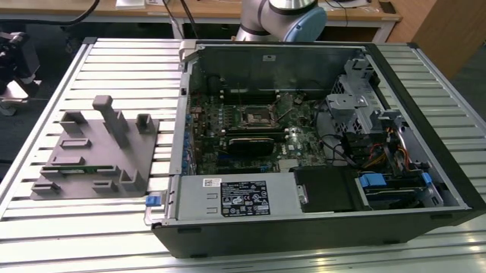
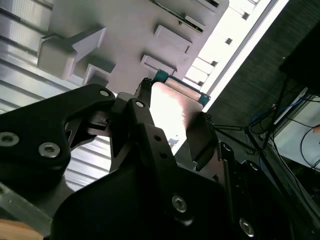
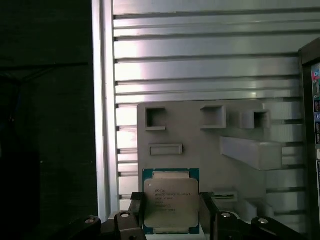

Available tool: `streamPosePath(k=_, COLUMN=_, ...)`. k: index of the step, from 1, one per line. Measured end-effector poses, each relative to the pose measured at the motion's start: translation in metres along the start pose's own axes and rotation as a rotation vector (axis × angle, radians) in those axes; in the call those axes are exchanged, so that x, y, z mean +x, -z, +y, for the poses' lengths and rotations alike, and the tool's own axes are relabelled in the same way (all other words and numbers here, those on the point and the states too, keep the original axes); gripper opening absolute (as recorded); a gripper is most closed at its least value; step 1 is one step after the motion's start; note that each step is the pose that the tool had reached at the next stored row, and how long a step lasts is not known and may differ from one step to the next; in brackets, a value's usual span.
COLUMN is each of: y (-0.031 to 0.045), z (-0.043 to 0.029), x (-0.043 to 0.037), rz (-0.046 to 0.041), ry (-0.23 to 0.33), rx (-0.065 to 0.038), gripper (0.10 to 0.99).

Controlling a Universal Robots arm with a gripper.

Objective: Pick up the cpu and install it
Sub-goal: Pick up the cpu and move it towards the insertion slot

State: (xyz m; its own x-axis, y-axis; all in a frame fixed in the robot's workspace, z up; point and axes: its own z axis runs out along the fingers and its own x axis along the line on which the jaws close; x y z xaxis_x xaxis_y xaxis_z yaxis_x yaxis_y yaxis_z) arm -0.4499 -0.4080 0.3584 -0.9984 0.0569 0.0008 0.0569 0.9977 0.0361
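1. The cpu is clamped at its edges by the closed gripper, with the grey tray behind it.
2. The tray holds a green memory strip; the open case holds the motherboard.

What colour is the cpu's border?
The cpu has a teal-green border, clearest in the first wrist view.
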Motion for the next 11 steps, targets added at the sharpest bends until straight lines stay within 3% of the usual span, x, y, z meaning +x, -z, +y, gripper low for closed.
streamPosePath(k=11, y=0.0244, z=0.0012, x=0.0000, rz=0.0000, ry=0.000, rx=0.000, gripper=0.533)
